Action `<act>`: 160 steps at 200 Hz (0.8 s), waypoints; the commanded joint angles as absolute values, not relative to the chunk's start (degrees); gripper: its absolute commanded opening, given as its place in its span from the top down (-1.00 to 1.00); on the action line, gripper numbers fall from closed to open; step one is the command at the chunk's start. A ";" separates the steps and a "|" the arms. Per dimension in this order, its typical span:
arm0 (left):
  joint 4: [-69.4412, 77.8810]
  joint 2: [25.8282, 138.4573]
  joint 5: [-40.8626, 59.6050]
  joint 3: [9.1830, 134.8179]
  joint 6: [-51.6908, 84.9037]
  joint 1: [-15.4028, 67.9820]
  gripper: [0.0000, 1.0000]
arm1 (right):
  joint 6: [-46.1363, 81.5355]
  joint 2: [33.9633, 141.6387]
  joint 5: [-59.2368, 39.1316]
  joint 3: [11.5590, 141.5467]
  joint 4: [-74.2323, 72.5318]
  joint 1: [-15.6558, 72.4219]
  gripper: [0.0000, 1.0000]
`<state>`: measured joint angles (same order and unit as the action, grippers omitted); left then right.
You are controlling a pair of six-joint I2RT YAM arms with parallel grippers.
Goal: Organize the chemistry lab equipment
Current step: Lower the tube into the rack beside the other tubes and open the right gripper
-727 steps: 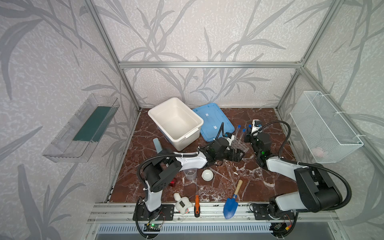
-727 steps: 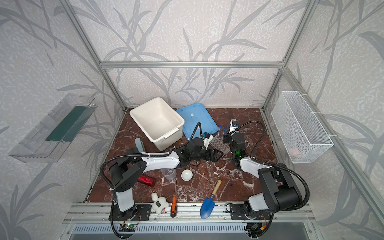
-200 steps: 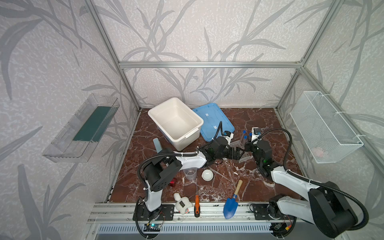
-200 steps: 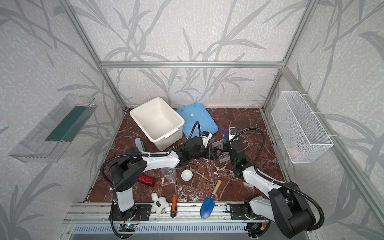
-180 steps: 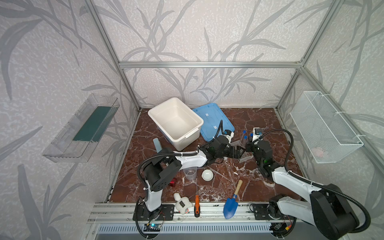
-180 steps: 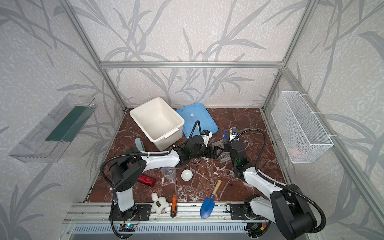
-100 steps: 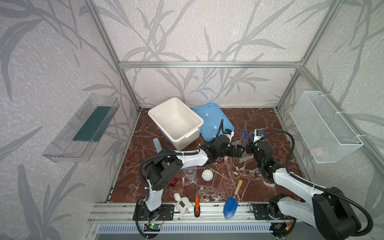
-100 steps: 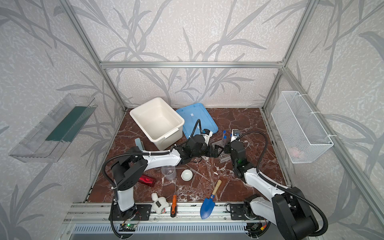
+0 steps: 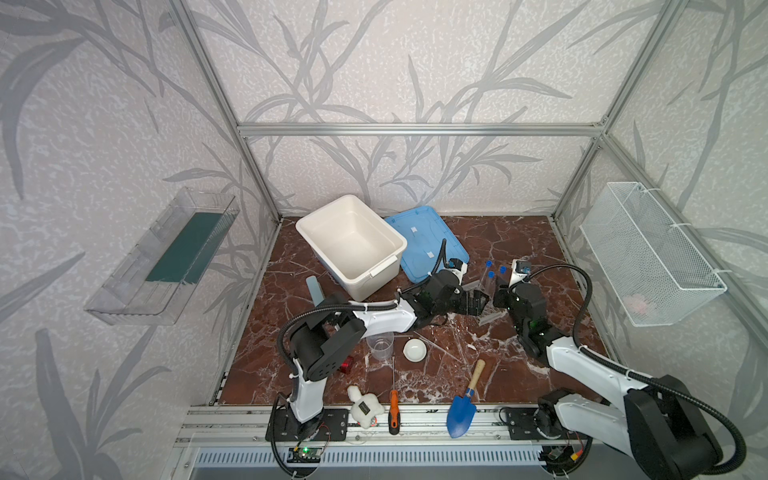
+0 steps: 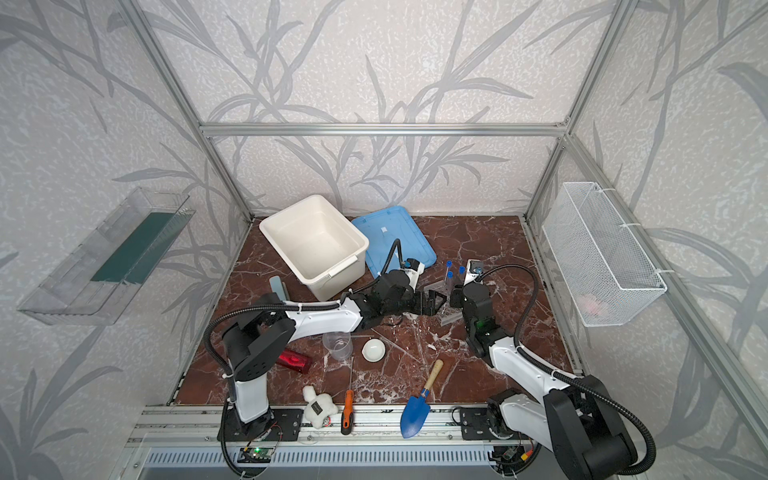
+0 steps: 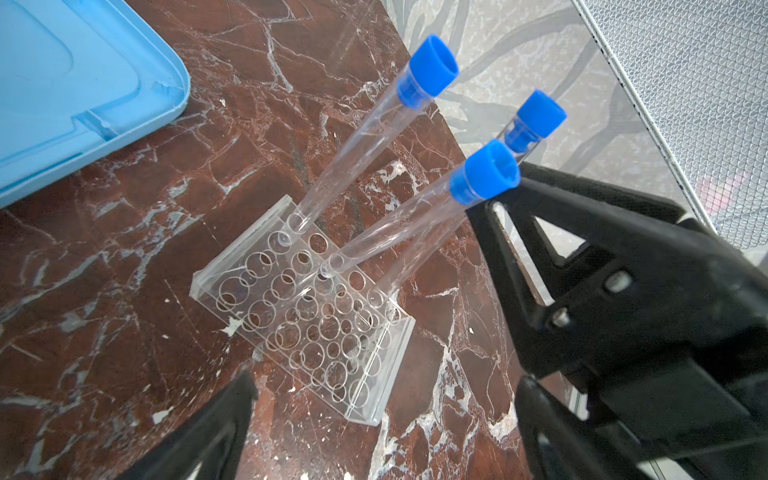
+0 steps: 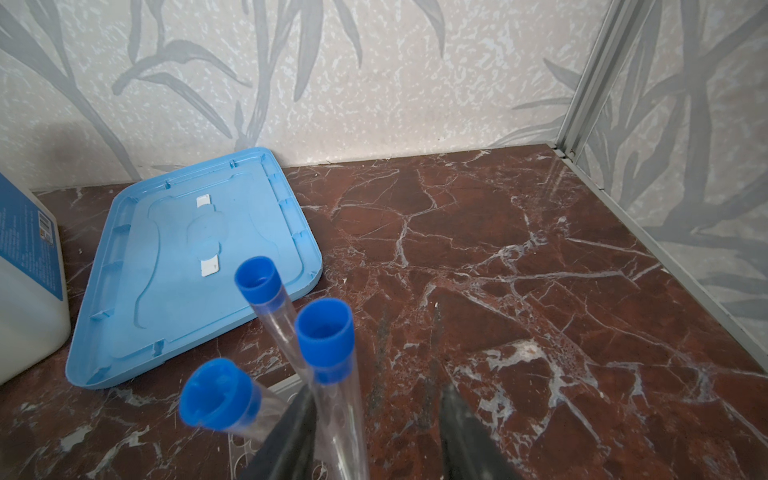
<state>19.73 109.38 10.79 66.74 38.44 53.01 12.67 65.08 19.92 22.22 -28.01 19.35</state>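
Slotted and leaning in the clear holed plastic rack (image 11: pixel 299 320), right of desk centre: three long clear blue-capped test tubes (image 11: pixel 360 139). Right hand (image 12: pixel 376 399) apart, loosely around one tube, not clamped. Left hand (image 9: pixel 477 300) spread wide just beside rack, probably to steady it.

Three blue-capped test tubes (image 11: pixel 361 141) are standing in one clear rack (image 11: pixel 307 332), right of the one white bin (image 9: pixel 365 286); one blue lid (image 9: pixel 419 237) is lying just beside the bin, also on its right; one beaker (image 9: pixel 380 345) and one white dish (image 9: pixel 415 349) are sitting in front of the bin; thin clear rods (image 10: pixel 401 349) are lying there too, too faint to count; one trowel (image 9: pixel 463 405), one screwdriver (image 9: pixel 394 409), one plush toy (image 9: pixel 365 409) and one red thing (image 10: pixel 295 359) are lying further in front; one wire basket (image 9: pixel 648 257) is hanging well right of the bin, one clear shelf (image 9: pixel 166 257) well left.
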 commanded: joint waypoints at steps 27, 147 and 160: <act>19.86 110.05 10.38 67.35 37.90 52.65 -0.99 | 17.53 68.20 15.26 25.95 -24.41 18.61 0.15; 17.15 109.22 10.25 68.79 36.85 52.65 -0.98 | 15.85 53.19 14.31 19.77 -22.68 19.51 -0.40; 16.18 109.10 10.40 69.63 36.92 52.66 -0.98 | 16.40 51.00 15.13 21.26 -19.85 19.51 -0.46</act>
<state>17.67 109.38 10.79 67.05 37.82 52.82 16.40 54.63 14.63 19.44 -24.05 19.29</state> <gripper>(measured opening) 0.992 0.715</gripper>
